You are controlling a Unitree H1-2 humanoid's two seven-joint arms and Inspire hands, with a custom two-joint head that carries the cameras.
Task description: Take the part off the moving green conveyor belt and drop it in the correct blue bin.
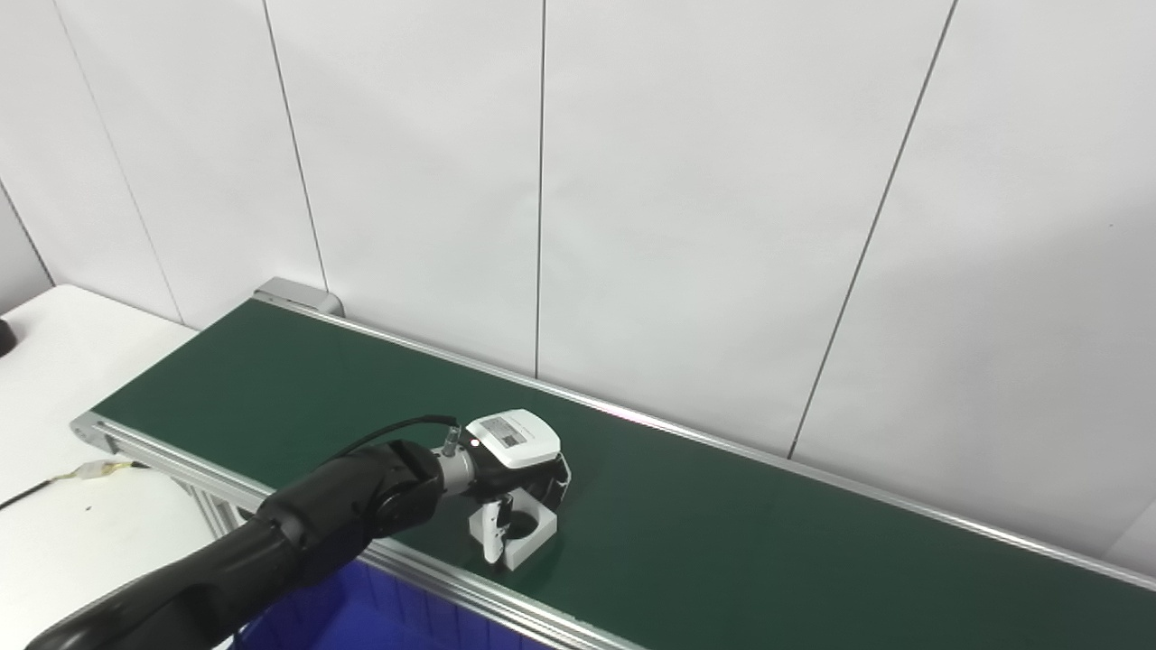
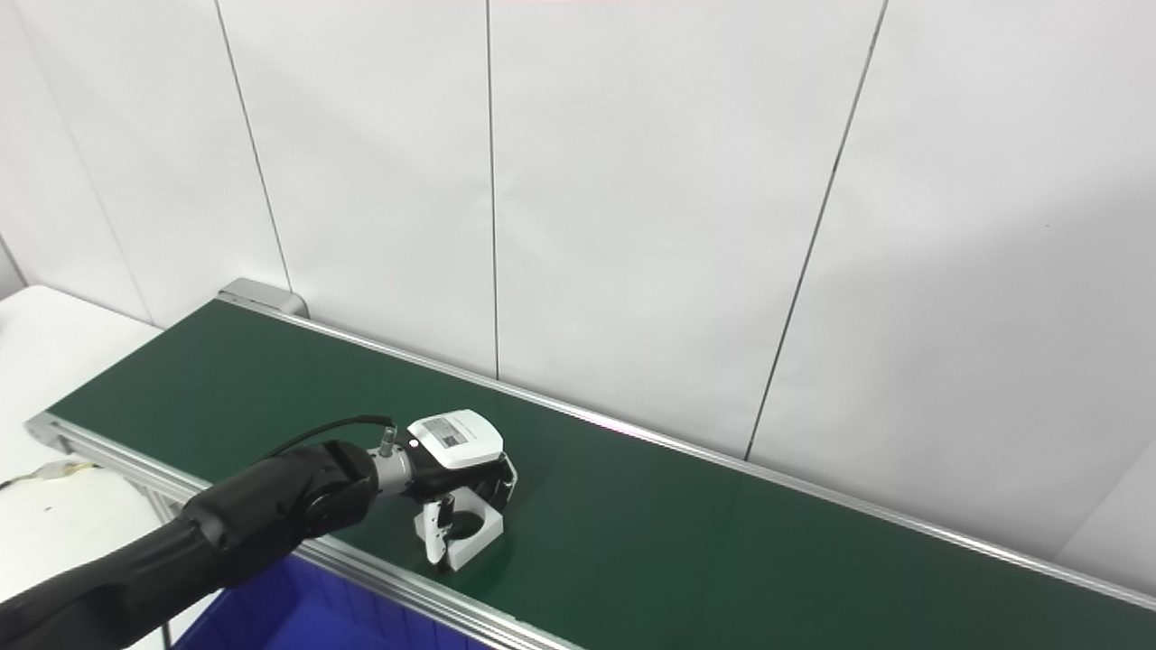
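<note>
Light: bright, even, pretty flat overall.
Shadow: soft grey patch on the wall panels at right; small dark one under the left hand.
Glare: thin pinkish sheen along the conveyor belt's far rail.
Focus: mostly sharp, slightly soft around the hand.
Distortion: none obvious, panel seams straight.
</note>
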